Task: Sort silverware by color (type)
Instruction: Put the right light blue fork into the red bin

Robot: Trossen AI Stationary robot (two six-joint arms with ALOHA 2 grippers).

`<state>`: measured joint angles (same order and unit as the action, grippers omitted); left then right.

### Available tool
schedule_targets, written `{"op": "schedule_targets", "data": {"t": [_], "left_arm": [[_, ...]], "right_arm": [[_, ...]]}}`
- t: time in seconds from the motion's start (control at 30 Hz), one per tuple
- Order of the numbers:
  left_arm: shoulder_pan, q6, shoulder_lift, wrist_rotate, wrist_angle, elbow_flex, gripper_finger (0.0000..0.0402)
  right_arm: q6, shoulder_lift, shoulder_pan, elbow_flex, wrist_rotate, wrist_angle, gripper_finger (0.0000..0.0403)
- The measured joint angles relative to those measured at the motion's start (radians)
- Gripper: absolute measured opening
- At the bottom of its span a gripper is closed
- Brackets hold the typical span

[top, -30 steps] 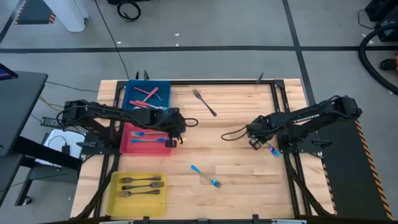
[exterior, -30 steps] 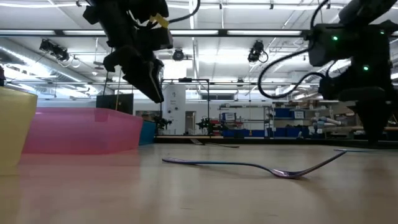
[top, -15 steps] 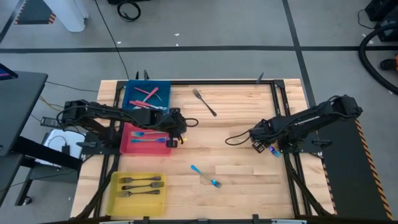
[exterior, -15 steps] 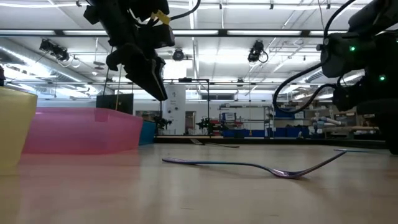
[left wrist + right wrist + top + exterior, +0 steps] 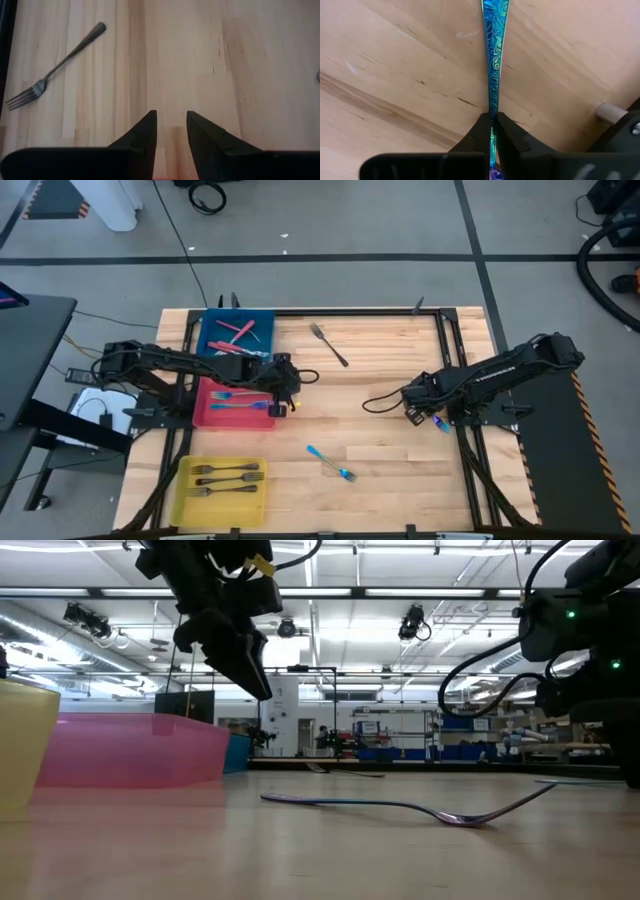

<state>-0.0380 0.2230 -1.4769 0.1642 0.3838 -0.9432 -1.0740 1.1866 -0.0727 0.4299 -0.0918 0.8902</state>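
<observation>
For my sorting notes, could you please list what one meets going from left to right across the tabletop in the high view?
Yellow tray → left gripper above the pink tray's right end → dark fork → blue fork on the bare wood → right gripper, shut on a blue fork handle.

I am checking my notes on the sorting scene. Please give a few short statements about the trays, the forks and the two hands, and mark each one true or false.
1. The right hand is closed on a blue patterned fork. True.
2. The left hand holds a fork. False: its fingers are apart and empty.
3. The yellow tray holds dark metal forks. True.
4. The blue tray holds blue forks. False: it holds red-handled forks.
5. A dark fork lies loose on the table. True.
</observation>
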Motion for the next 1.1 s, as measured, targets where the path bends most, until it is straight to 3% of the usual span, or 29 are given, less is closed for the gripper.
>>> {"op": "schedule_targets", "data": {"t": [0.17,0.3,0.4,0.63,0.77,0.93,1.1], "left_arm": [[0.000,0.000,0.000,0.000,-0.043,0.001,0.0105],[0.000,-0.010,-0.001,0.000,-0.089,0.001,0.0105],[-0.004,-0.048,-0.002,0.000,-0.123,0.001,0.0105],[-0.029,-0.144,-0.003,0.000,-0.207,0.001,0.0105],[-0.057,-0.175,-0.016,0.000,-0.285,0.001,0.0105],[-0.093,-0.219,-0.055,0.000,-0.474,0.001,0.0105],[-0.117,-0.246,-0.099,0.000,-0.692,0.000,0.0105]], "right_arm": [[0.050,0.006,-0.001,0.026,-0.024,0.007,0.0012],[0.111,0.005,0.003,0.075,-0.163,-0.063,0.0012],[0.182,0.008,0.001,0.094,-0.186,-0.137,0.0012],[0.421,0.007,0.001,0.141,-0.270,-0.492,0.0012],[0.701,0.007,0.001,0.142,-0.340,-0.775,0.0012],[1.013,0.007,0.001,0.143,-0.383,-1.096,0.0012],[1.183,0.006,0.010,0.143,-0.446,-1.261,0.0012]]}}
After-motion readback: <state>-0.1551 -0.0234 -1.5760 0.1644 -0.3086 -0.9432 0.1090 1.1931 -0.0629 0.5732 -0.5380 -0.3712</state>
